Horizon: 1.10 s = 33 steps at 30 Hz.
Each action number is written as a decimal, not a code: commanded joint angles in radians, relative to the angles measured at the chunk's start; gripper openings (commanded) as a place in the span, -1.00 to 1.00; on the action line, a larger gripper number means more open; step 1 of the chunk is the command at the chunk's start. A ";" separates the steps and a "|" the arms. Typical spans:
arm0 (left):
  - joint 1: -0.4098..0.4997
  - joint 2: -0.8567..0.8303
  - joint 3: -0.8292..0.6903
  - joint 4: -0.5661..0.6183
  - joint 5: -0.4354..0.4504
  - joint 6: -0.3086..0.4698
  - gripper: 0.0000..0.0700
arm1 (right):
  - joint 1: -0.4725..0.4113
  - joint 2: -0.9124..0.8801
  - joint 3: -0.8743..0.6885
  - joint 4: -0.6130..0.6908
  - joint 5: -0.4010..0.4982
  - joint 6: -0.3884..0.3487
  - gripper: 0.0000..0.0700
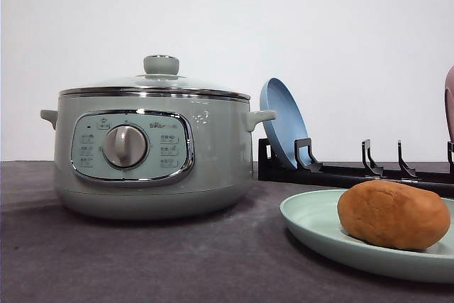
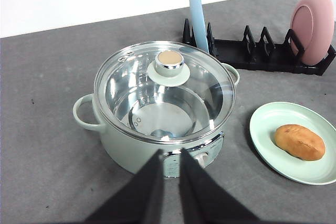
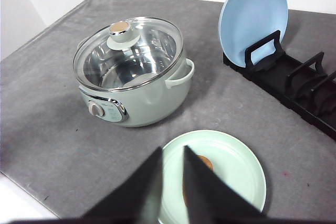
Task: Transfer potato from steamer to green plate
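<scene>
the potato (image 2: 299, 142) is lying on the green plate (image 2: 262, 129), beside the steamer (image 1: 213, 168), whose lid is sitting closed. the transfer looks finished, so doing it well now means both arms lifting straight away without nudging the plate. the left gripper (image 2: 169, 182) and the right gripper (image 3: 172, 182) are each showing fingers nearly together, holding nothing. counted: one potato, one steamer, one green plate, one blue plate (image 3: 253, 19), one pink plate (image 2: 312, 24), one black rack (image 2: 262, 56).
</scene>
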 commanded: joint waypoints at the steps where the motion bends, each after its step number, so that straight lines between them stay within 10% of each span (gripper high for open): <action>1: -0.006 0.008 0.010 0.008 0.001 -0.002 -1.00 | 0.005 0.005 0.018 0.015 0.000 -0.008 -0.97; 17: 0.003 0.005 0.010 0.007 0.001 -0.002 -1.00 | 0.005 0.005 0.018 0.017 0.000 -0.008 -0.97; 33: 0.429 -0.260 -0.532 0.439 0.004 -0.002 -1.00 | 0.005 0.005 0.018 0.017 0.000 -0.008 -0.97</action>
